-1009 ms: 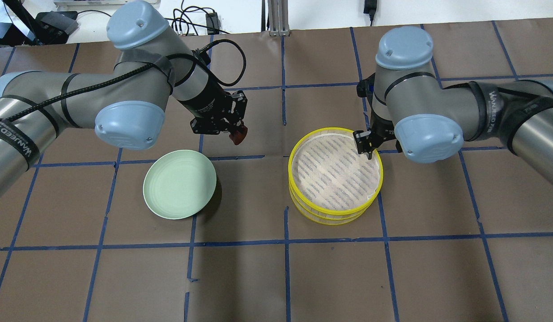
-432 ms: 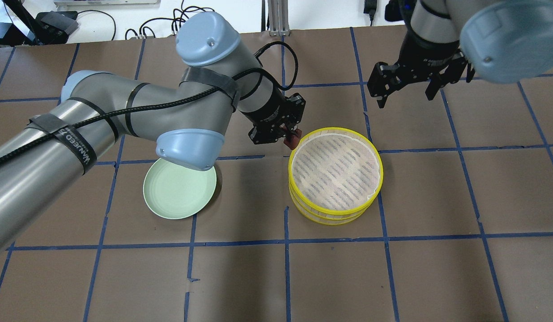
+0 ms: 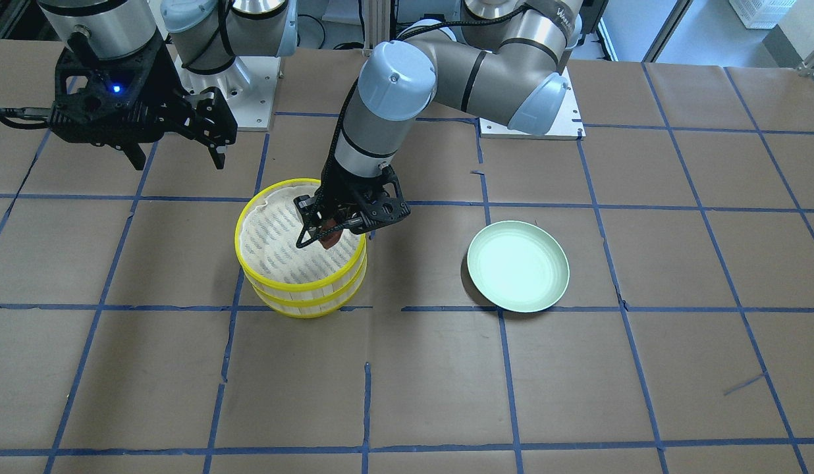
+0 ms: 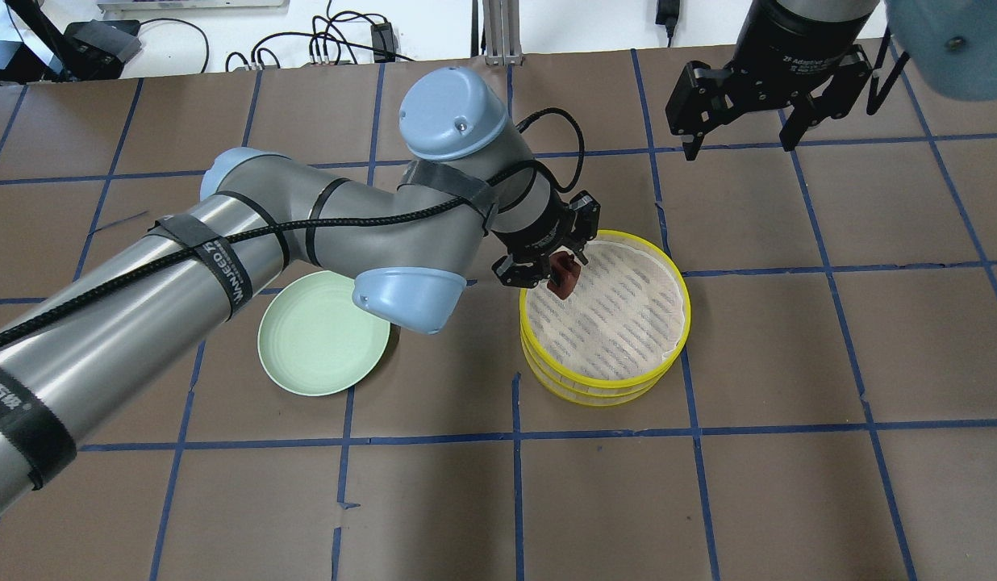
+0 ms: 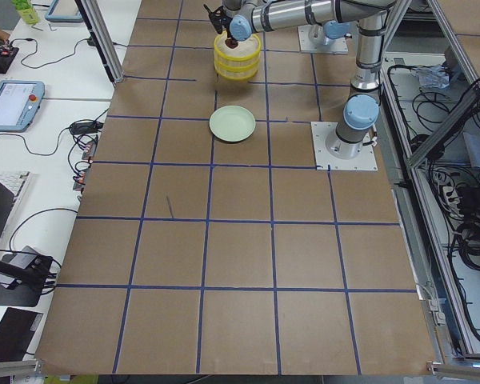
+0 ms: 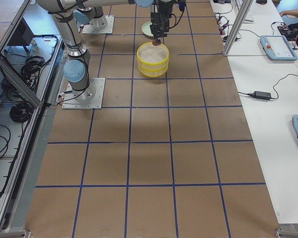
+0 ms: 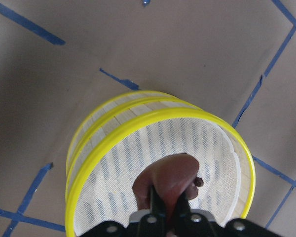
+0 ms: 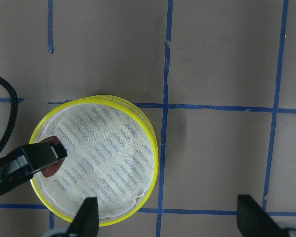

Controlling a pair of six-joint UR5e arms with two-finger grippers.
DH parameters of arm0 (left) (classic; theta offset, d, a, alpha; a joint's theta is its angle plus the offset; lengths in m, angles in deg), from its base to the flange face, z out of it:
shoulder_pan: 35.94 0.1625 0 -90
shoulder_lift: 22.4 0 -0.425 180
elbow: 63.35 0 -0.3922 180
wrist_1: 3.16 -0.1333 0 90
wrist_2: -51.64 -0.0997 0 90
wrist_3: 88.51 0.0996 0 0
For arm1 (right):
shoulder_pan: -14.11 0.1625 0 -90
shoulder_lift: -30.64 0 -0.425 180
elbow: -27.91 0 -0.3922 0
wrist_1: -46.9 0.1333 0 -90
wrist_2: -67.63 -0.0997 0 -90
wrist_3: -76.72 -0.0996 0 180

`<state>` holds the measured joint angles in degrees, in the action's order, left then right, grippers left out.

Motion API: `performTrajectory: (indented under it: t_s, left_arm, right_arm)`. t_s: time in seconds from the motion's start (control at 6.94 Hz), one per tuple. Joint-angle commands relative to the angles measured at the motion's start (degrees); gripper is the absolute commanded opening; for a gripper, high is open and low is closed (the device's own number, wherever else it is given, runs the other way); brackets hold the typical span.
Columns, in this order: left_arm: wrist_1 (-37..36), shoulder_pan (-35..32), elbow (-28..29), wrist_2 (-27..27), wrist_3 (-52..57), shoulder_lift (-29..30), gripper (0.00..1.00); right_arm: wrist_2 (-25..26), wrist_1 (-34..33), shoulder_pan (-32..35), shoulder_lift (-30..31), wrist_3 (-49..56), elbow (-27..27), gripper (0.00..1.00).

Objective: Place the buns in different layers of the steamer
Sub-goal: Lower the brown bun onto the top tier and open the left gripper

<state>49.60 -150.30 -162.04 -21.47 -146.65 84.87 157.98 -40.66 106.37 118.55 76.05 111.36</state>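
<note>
Two yellow-rimmed steamer trays are stacked, the top tray on the lower tray. The top white liner is bare. My left gripper is opening to release the reddish-brown bun just above the top tray's left inner edge. The bun also shows in the left wrist view and the front view. My right gripper is open and empty, raised well behind the steamer. The white bun is not in view.
A pale green dish with nothing in it sits left of the steamer, partly under my left arm. The table is brown paper with a blue tape grid. Cables lie beyond the far edge.
My left gripper moved right with the bun, from beside the steamer's rim to over the top tray. My right gripper drew a little farther back.
</note>
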Motion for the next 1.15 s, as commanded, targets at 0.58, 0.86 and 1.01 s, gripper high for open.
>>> performTrajectory:
  t_s: [0.58,0.86,1.01]
  left_arm:
    - [1.7,2.7,3.3,-7.2,16.5,-1.5,1.00]
    - [8.6,11.4,3.3,-7.9,37.5,-3.4,1.00]
    - [13.3,17.1,3.4,-8.1,44.1,-6.1,1.00]
  right_arm:
    - [0.0,0.4,-0.1,0.0,-2.1,0.2,1.00]
    - [-0.1,0.5,-0.1,0.0,-2.1,0.2,1.00]
    - [-0.1,0.4,-0.1,0.0,-2.1,0.2,1.00]
